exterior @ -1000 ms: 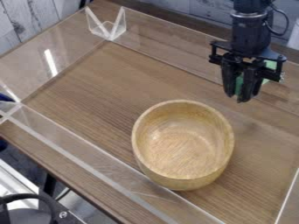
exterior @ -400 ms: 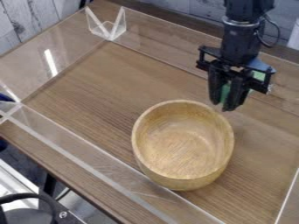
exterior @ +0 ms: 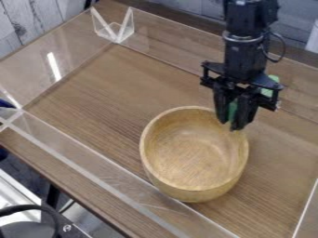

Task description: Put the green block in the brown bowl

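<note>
Block [exterior: 232, 111] is up in the gripper [exterior: 232, 113], approx. at the far right rim of the bowl [exterior: 152, 168]; pick looks done, drop isn't. Jaws are part open, w/ the green bar between the fingers, so prob. a firm grip, tho the dark fingers hide most of it & exact contact can't be told. Bowl sits upright on the table [exterior: 99, 93], nothing seen inside it. Can't tell from this one view how high the block hangs, or whether it's over the rim or just behind it. More green shows behind the arm [exterior: 248, 46], partly hidden; it's the far end of the bar in hand, AFAICT. Clear plastic box [exterior: 113, 22] is at the far edge, well apart & no part of the job. Left to do: carry the block a bit more toward the bowl's middle, lower if needed, open the jaws, back off. Call it over halfway, maybe ¾. Main risk: letting go too soon, so the block hits the thick rim & drops outside, or fingers bumping the rim if too low. Bowl's wide, so once past the rim there's plenty of room for error.
</note>
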{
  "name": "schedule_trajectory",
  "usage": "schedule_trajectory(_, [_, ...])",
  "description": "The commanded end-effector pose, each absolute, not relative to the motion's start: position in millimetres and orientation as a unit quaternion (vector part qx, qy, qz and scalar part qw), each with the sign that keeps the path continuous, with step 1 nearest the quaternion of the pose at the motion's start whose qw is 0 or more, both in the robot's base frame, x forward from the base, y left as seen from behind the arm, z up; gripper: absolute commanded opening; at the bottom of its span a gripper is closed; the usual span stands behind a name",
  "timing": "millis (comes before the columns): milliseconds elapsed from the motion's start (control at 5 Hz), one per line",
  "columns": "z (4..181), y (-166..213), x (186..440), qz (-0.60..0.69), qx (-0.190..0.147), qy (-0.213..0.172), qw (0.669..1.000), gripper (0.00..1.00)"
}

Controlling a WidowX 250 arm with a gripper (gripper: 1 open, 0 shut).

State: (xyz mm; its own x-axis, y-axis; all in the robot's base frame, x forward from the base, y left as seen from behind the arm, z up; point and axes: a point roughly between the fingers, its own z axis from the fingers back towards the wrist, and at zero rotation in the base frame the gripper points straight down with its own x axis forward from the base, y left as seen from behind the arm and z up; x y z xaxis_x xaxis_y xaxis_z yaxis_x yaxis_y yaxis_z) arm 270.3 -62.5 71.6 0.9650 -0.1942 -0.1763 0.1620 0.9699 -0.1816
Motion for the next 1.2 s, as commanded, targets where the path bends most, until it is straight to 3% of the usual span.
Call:
schedule_trajectory(0, [90.1, -51.0, 252.1, -0.084, -0.078, 0.055, 0.992, 0.0])
schedule_trajectory(200, [86.2, -36.1, 230.0, -0.075, -0.07, 0.043, 0.994, 0.0])
schedule_trajectory(600, [64.4, -21.3, 223.6, -0.086, -0.047, 0.052, 0.994, 0.0])
schedule_trajectory(800, [63.3, -17.1, 214.6, -0.082, -0.045, 0.065, 0.993, 1.0])
schedule_trajectory(1000, [74.5, -14.0, 208.3, -0.075, -0.048, 0.072, 0.993, 1.0])
